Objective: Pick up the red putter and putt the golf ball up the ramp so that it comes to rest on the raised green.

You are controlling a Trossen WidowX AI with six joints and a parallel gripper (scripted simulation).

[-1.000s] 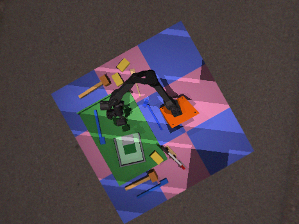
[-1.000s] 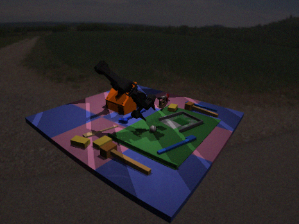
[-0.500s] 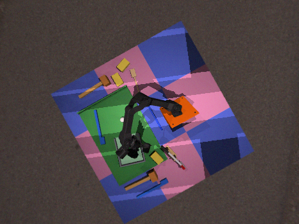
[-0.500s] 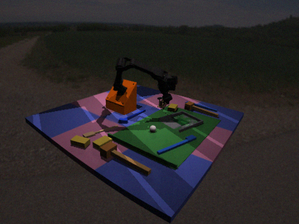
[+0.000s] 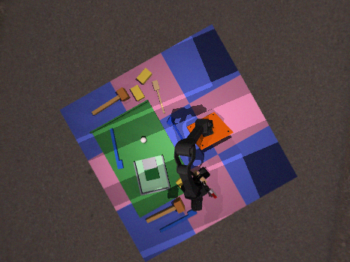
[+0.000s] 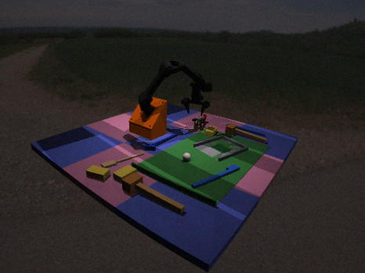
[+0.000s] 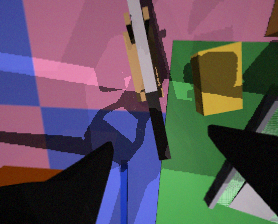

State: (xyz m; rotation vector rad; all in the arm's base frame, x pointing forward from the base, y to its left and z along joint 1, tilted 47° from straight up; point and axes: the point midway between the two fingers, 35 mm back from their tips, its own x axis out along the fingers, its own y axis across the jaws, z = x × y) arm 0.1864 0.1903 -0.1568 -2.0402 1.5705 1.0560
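Checkered pink-and-blue counter (image 6: 196, 231) on dark ground, carrying a green putting mat (image 6: 204, 168) with a white golf ball (image 6: 186, 156) on its low part and a grey-framed raised green (image 6: 220, 146) further along. Claw (image 6: 194, 106): spread wide, grasping nothing, hanging above the red putter (image 5: 210, 191), which lies on a pink patch just off the mat's edge beside a yellow block (image 7: 218, 77). Wooden mallets (image 6: 154, 192) and blue bars (image 6: 216, 176) lie scattered around.

Dusk field, dark horizon treeline (image 6: 235, 33)

Blue-and-pink checked mat (image 6: 204, 231) under green course (image 6: 188, 172), mallets (two) (image 6: 154, 193), yellow blocks (image 6: 98, 172).
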